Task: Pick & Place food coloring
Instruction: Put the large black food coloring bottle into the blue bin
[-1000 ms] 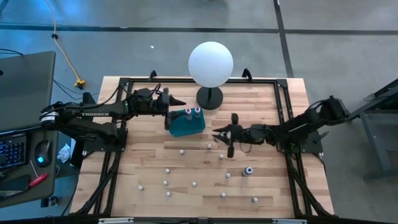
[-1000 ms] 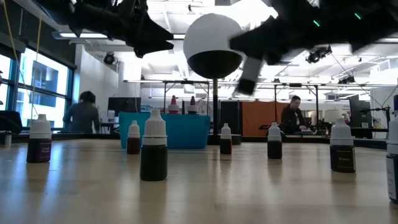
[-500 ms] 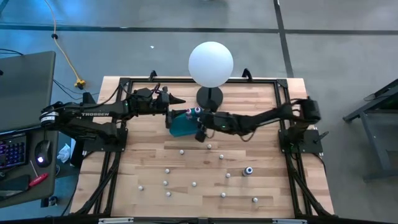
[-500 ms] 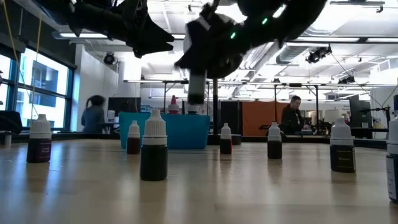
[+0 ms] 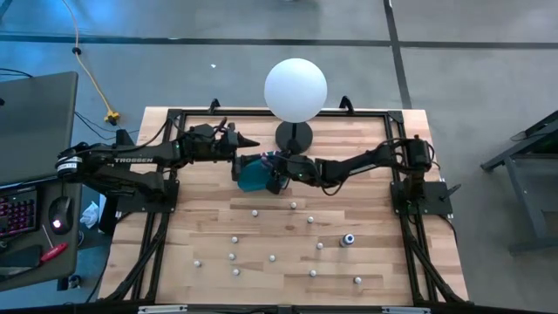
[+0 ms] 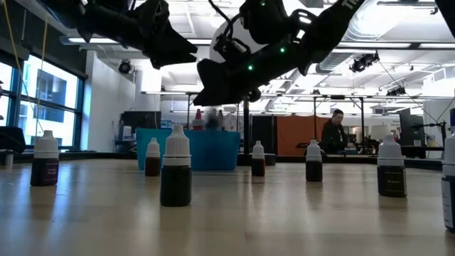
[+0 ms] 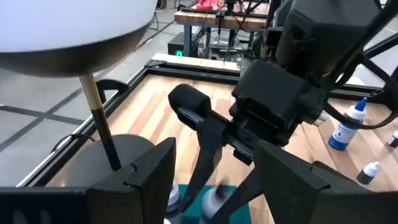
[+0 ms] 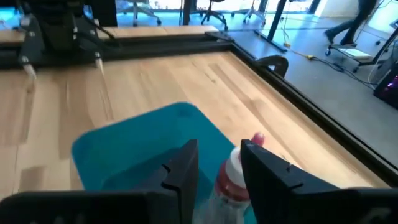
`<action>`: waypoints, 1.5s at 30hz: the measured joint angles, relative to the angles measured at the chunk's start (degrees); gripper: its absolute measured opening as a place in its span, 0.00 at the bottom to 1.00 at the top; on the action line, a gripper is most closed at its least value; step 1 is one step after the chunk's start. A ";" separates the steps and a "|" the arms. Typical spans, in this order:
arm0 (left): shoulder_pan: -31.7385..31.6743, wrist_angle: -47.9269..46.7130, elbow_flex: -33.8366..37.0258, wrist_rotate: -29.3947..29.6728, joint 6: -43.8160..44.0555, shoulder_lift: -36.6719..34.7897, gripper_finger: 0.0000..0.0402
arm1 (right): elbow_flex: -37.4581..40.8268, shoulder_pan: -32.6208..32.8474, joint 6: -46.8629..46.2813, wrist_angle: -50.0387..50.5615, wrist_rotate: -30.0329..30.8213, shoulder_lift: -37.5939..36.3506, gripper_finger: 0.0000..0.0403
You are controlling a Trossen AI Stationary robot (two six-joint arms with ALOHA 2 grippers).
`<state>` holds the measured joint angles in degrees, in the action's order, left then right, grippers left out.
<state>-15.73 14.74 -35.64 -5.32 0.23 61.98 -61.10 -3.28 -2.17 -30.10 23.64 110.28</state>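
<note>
Since a second ago the right arm has swung from the open middle of the desk, carrying a small bottle, and now reaches over the teal tray (image 5: 253, 177). The left arm has not shifted.

A food coloring bottle (image 8: 233, 178), pale-bodied with a reddish cap, stands in the tray beyond the fingers of the right tool (image 8: 219, 167), which are parted directly above the tray's floor. Other small bottles already stand in the tray; in the left wrist view at least two pale caps show low down below the right tool (image 7: 217, 163). More bottles are scattered on the wooden desk (image 5: 209, 231) on the side of the tray away from the white globe lamp (image 5: 296, 90), among them one with a blue top (image 5: 348, 239) well apart from the tray.

The step in hand looks like the placement. To do it well, a bottle should go down vertically onto a bare patch of tray floor, clear of the bottles already standing there and of the tray wall, and the fingers should part only once its base rests flat; a tall narrow bottle like this will likely tip if dropped or nudged on the way out. Withdrawal is best straight up.

The left tool (image 7: 211, 168) hovers just beside the tray with its fingers spread apart, holding nothing, close enough that the right arm should avoid drifting toward it.
</note>
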 joint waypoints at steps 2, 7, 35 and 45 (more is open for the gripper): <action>0.00 -0.05 0.00 0.00 0.00 0.00 0.53 | 0.00 -0.40 0.96 0.70 0.03 0.00 0.28; 0.00 0.02 0.00 0.00 0.00 0.00 0.53 | 0.02 -0.66 3.86 -0.08 -0.02 0.00 0.21; -0.02 -30.87 -5.30 0.95 -9.43 4.96 0.48 | 0.09 4.73 7.20 18.30 -9.20 -10.40 0.37; -0.02 -54.85 -20.52 6.55 -19.35 22.75 0.35 | 0.09 5.20 3.71 21.51 -9.07 -10.40 0.38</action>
<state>-15.75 -40.11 -56.16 1.23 -19.12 84.72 -61.01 1.92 1.54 -8.58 14.57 99.88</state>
